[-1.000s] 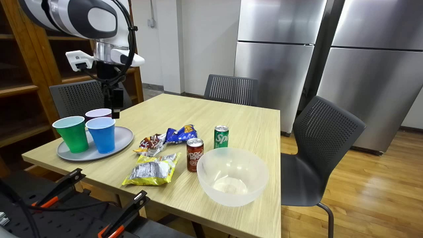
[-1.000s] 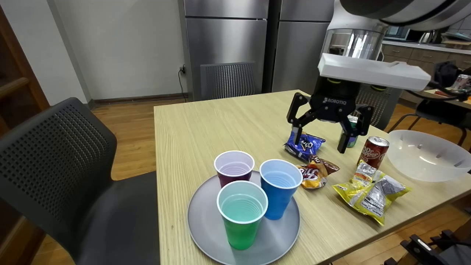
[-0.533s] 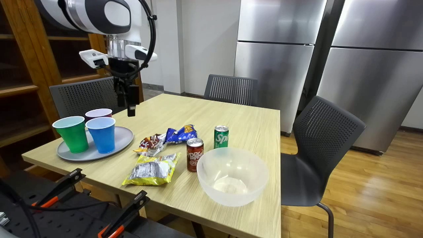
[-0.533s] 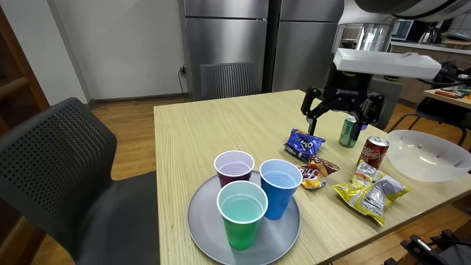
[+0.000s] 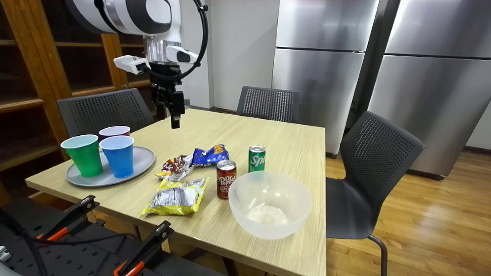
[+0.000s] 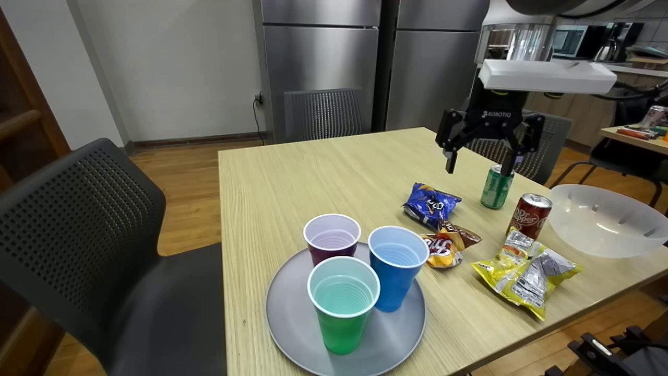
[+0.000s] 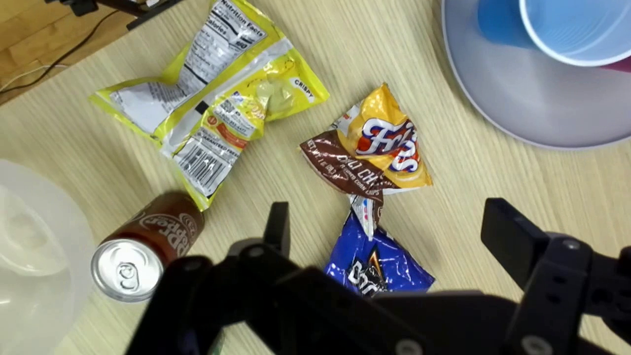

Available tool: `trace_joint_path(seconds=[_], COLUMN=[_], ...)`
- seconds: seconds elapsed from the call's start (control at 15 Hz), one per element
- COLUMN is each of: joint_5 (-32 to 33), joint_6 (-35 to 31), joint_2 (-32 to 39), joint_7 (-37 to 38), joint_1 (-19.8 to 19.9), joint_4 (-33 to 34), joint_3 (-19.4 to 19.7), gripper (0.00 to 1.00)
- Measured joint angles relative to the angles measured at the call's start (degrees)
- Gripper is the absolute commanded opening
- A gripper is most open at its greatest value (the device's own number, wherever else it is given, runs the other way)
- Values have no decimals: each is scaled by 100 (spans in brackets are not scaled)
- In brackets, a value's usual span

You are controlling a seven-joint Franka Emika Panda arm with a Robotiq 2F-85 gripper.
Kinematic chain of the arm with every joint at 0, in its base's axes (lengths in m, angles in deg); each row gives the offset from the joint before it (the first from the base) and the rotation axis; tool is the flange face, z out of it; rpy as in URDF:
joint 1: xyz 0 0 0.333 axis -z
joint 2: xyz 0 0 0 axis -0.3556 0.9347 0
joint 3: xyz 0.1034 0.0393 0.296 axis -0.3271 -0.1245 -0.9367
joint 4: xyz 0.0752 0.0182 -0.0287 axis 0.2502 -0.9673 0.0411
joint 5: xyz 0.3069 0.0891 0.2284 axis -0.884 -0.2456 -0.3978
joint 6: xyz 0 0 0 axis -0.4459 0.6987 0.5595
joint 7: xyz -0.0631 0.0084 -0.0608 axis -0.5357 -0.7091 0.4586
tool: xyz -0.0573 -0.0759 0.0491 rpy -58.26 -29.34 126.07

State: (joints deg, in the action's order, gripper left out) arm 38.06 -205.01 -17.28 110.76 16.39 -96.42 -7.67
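One view, the wrist's, shows the claw partly masking the blue bag.

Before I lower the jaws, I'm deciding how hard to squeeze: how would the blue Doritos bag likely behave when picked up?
The blue Doritos bag would probably flex and crumple, as its film is creased. Its glossy surface may feel slippery. It might disturb the Fritos bag, whose end appears to overlap it in the wrist view.
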Motion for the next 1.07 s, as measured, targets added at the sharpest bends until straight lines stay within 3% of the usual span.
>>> trace_joint_path(seconds=[1.07], joint_5=[247], joint_6=[-270], joint_2=[464], joint_7=[-57], joint_1=[13], joint_4=[245], joint_3=[85], gripper=[100])
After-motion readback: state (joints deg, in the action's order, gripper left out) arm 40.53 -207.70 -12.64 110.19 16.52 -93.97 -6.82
